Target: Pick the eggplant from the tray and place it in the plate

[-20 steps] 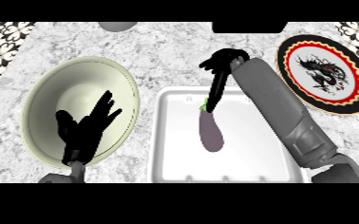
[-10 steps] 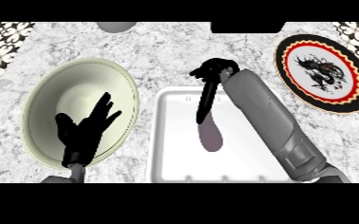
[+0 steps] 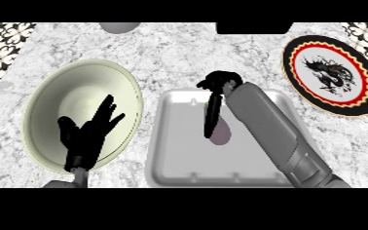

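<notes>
Right hand (image 3: 219,80) fingers are curling at the eggplant's stem end; whether they are gripping anything is unclear. Eggplant (image 3: 221,130) is lying mid-tray, half hidden under the fingers. Likely light, stiff, slippery; mid-body hold advised. Left hand (image 3: 86,134) is resting, fingers spread, over the pale bowl (image 3: 54,90).

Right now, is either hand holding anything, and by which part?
The right hand curls at the eggplant's stem end; whether it grips cannot be told. The left hand holds nothing.
</notes>
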Controlling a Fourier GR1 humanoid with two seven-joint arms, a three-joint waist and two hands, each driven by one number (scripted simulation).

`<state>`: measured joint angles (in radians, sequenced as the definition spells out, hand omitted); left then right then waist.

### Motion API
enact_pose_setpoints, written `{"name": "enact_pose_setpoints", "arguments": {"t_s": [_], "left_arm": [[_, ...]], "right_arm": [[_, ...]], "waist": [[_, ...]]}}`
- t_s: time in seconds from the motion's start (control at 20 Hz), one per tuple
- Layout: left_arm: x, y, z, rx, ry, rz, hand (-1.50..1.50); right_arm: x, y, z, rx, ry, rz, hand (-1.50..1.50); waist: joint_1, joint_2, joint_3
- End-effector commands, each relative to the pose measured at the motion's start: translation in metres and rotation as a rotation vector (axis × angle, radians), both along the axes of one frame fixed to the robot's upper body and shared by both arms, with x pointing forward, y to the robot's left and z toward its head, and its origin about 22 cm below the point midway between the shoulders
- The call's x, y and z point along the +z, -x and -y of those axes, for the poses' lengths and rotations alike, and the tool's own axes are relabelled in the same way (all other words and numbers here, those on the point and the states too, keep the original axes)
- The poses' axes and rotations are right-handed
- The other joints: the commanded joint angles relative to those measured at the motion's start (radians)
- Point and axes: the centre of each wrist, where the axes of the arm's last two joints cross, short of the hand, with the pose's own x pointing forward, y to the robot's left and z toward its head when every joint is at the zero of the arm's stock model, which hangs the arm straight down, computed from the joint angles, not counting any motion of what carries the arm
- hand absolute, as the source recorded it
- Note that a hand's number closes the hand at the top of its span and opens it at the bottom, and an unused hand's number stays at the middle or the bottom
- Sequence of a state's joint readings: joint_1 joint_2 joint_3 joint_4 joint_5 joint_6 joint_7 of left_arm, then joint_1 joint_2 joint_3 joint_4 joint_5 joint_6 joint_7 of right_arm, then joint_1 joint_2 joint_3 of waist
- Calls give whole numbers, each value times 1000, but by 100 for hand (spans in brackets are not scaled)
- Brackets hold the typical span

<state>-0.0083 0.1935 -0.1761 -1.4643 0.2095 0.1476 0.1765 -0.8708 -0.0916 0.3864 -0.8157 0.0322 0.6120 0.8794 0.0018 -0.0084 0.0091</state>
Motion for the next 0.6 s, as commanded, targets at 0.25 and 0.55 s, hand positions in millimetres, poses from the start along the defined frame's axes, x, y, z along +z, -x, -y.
{"name": "enact_pose_setpoints", "arguments": {"t_s": [0.25,0.55], "left_arm": [[-7,4,0,0,-14,-69,0],[-16,1,-3,7,-5,-64,0]], "right_arm": [[-35,29,-21,58,48,-83,-150],[-48,26,3,182,46,-79,150]], "waist": [[-2,6,-9],[3,11,-9]]}}
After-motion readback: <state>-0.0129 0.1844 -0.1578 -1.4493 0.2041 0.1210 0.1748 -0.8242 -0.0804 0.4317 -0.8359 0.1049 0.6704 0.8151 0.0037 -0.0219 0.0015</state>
